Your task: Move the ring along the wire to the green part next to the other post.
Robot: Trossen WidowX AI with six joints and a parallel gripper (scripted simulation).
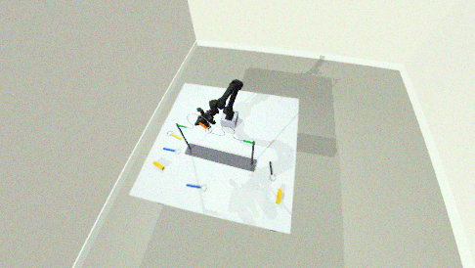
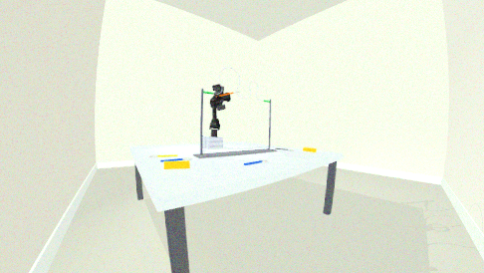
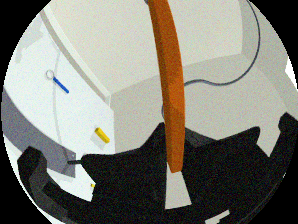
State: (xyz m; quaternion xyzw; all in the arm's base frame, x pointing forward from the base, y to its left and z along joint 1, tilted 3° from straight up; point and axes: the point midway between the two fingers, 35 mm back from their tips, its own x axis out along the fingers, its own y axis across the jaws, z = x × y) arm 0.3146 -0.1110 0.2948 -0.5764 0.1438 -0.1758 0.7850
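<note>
My gripper (image 1: 201, 124) (image 2: 222, 95) (image 3: 166, 126) is shut on the orange handle (image 1: 203, 126) (image 2: 227, 94) (image 3: 173, 95), held high above the table behind the left post (image 1: 184, 137) (image 2: 201, 122). The handle runs up through the wrist view. The ring at its end is too small or hidden to make out, so I cannot tell how the wire sits in it. The thin grey wire (image 3: 220, 84) curves behind the handle to the right. One green part (image 1: 182, 126) (image 2: 208, 93) is at the left post, the other green part (image 1: 248, 142) (image 2: 267, 101) at the right post (image 1: 253, 154) (image 2: 270, 125).
A grey base bar (image 1: 220, 157) (image 2: 234, 153) joins the posts. Blue sticks with rings (image 1: 194, 186) (image 3: 61, 85), a yellow stick (image 1: 175, 137), a black stick (image 1: 271, 168) and yellow blocks (image 1: 158, 165) (image 1: 279, 196) (image 2: 176, 164) (image 3: 102, 135) lie on the table.
</note>
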